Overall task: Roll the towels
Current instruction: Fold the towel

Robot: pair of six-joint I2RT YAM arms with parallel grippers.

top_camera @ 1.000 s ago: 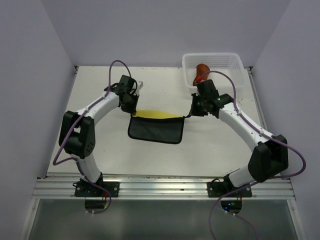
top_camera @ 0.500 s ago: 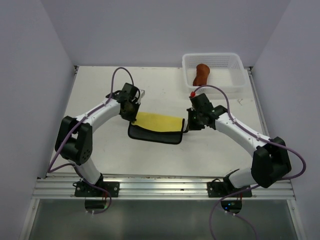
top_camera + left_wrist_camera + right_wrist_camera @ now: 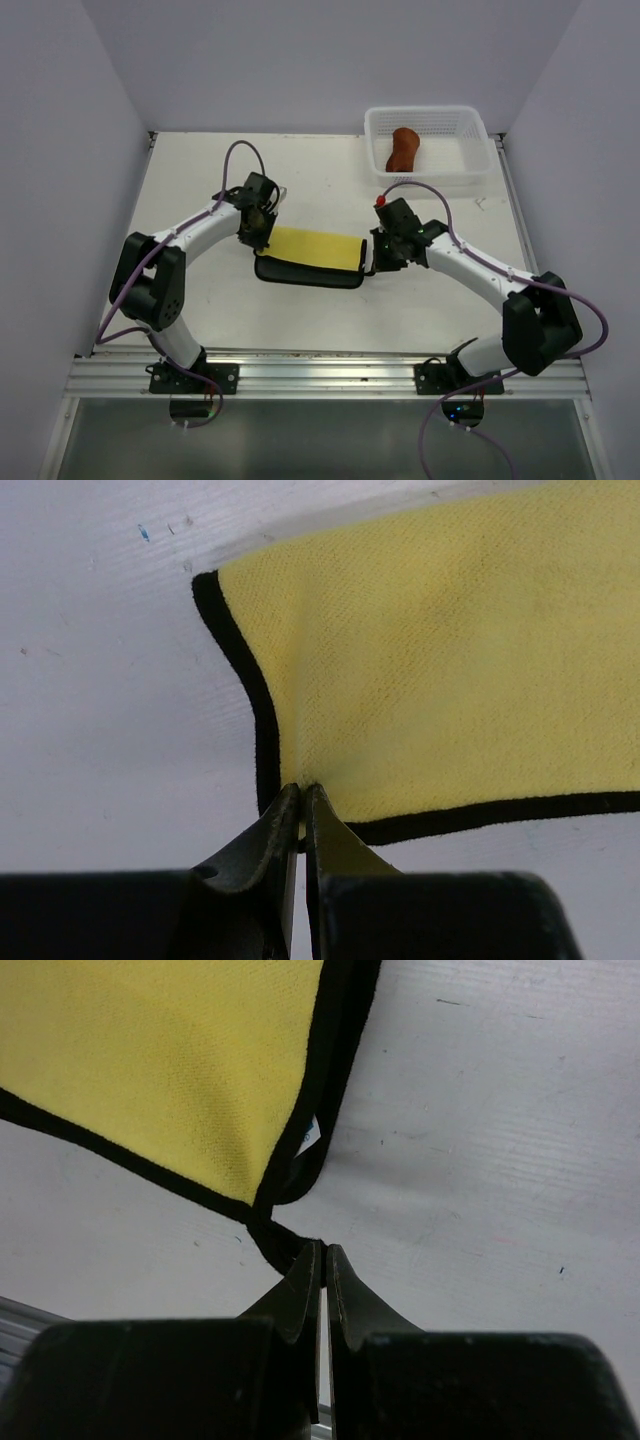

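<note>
Now we see the yellow towel (image 3: 308, 247) lying near the middle of the table (image 3: 200, 190). It is folded over on itself, so a yellow face lies on top and a dark strip shows along its near edge. Our left gripper (image 3: 257, 232) sits at the towel's left end. In the left wrist view its fingers are pinched almost together on the black-edged corner there. Our right gripper (image 3: 378, 255) sits at the towel's right end, with its fingers closed tight on a bit of the dark edging at that corner. Both held corners are low, close to the table surface. The brown towel (image 3: 403, 148) lies bunched into a short lump inside the white basket (image 3: 470, 125) at the far right of the table, well apart from both grippers.
</note>
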